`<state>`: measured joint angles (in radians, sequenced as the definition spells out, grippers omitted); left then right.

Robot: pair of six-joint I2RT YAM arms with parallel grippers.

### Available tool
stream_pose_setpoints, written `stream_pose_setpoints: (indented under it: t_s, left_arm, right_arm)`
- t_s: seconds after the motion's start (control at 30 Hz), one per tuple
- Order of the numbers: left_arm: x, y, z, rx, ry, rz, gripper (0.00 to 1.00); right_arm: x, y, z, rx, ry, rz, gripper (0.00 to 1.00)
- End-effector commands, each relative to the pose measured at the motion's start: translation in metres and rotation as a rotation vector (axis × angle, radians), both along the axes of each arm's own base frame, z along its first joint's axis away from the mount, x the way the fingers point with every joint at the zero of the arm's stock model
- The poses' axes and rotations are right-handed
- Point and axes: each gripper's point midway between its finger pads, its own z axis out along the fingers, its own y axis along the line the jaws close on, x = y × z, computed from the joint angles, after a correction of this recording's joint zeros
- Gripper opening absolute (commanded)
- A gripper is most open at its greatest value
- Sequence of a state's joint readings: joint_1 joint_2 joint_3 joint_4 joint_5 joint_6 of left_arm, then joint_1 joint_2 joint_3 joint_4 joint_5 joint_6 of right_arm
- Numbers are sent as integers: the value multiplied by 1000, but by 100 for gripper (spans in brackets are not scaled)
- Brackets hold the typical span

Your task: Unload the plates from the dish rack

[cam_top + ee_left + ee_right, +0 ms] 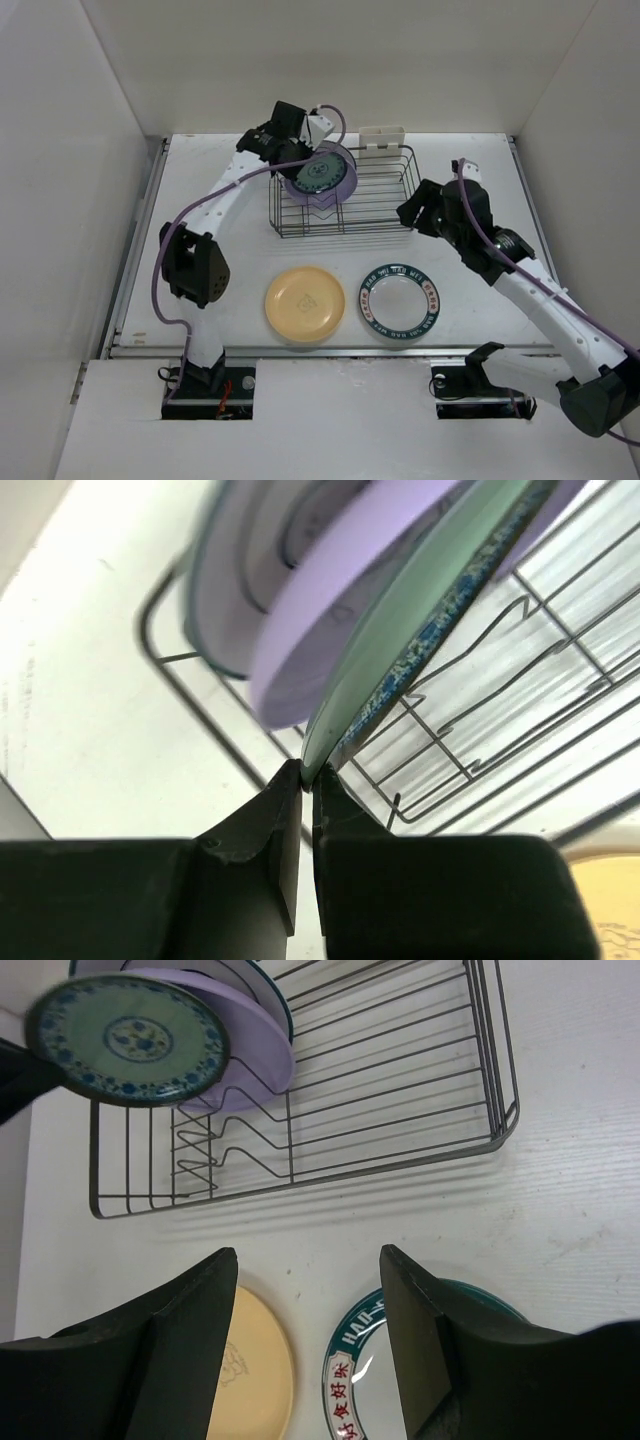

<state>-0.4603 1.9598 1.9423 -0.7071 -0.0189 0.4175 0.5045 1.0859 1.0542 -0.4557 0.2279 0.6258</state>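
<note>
Left claw (308, 770): clamped on the rim of the small round teal plate with blue patterning (420, 630); an edge grip suits an upright plate.
Round lavender plate (320, 630): just behind it, in the dark wire dish rack (300, 1180).
Right claw (305, 1260): partly open and holding nothing, with the rack ahead of it.

In the left wrist view the small teal plate (420, 630) and the lavender plate (330, 610) behind it ran off the top edge, both blurred. The plate furthest back (225, 590) was too smeared to identify. The yellow plate (605, 900) showed only as a corner sliver. From the right wrist, the fingers (170, 1360) of the right pincer (305, 1260) covered parts of the yellow plate and the green-rimmed plate (345, 1365) (its lettering small but readable from overhead).
</note>
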Motion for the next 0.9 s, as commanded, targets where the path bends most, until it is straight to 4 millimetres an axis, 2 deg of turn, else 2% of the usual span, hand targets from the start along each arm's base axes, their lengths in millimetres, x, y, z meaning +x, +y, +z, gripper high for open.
stream_pose_setpoints:
  t_s: [0.0,0.07,0.1,0.13,0.17,0.2,0.27,0.33,0.37,0.4,0.5,0.53,0.6,0.63,0.67,0.7,0.73,0.77,0.8,0.87]
  left_arm:
    - [-14,-6,56,-145,-85,15,0]
    - [-16,0,62,-160,-94,34,0]
    - [-18,0,61,-156,-86,34,0]
    - [-20,-1,66,-174,-89,34,0]
    - [-22,0,72,-181,-101,33,0]
    - [-26,-1,70,-187,-83,32,0]
    - [-35,1,85,-212,-99,33,0]
    - [-44,13,86,-244,-64,65,0]
    - [-49,15,92,-286,-52,76,0]
    - [-55,32,98,-304,-46,116,0]
    - [-75,57,105,-391,21,172,0]
    - [-80,83,101,-398,56,232,0]
    - [-95,105,87,-407,127,287,0]
    - [-112,125,77,-415,188,335,0]
    - [-118,135,79,-425,200,350,0]
    - [-128,144,65,-428,254,378,0]
    - [-137,149,60,-438,287,393,0]
    - [-150,167,52,-425,330,440,0]
    - [-160,172,38,-423,390,460,0]
    - [-174,186,22,-447,460,504,0]
  right_arm:
    - [-6,0,20,53,-61,7,65]
    - [-10,-4,17,48,-62,-1,65]
    - [-14,-6,21,54,-71,-1,65]
    - [-14,-8,16,45,-64,-10,65]
    - [-15,-9,21,52,-76,-10,65]
    - [-15,-9,21,52,-76,-10,65]
    - [-18,-10,21,51,-74,-10,65]
    - [-18,-10,21,51,-74,-10,65]
    - [-18,-10,21,51,-74,-10,65]
    - [-19,-6,25,64,-77,12,65]
    - [-17,2,28,85,-86,43,65]
    - [-16,8,31,98,-86,68,65]
    - [-9,17,36,82,-111,114,65]
    - [-2,25,39,81,-118,144,68]
    - [-2,27,46,81,-135,160,69]
    - [9,32,40,54,-122,169,70]
    - [14,38,43,49,-121,187,72]
    - [21,45,61,59,-152,210,72]
    - [32,53,50,36,-115,225,74]
    - [45,60,54,7,-120,248,77]
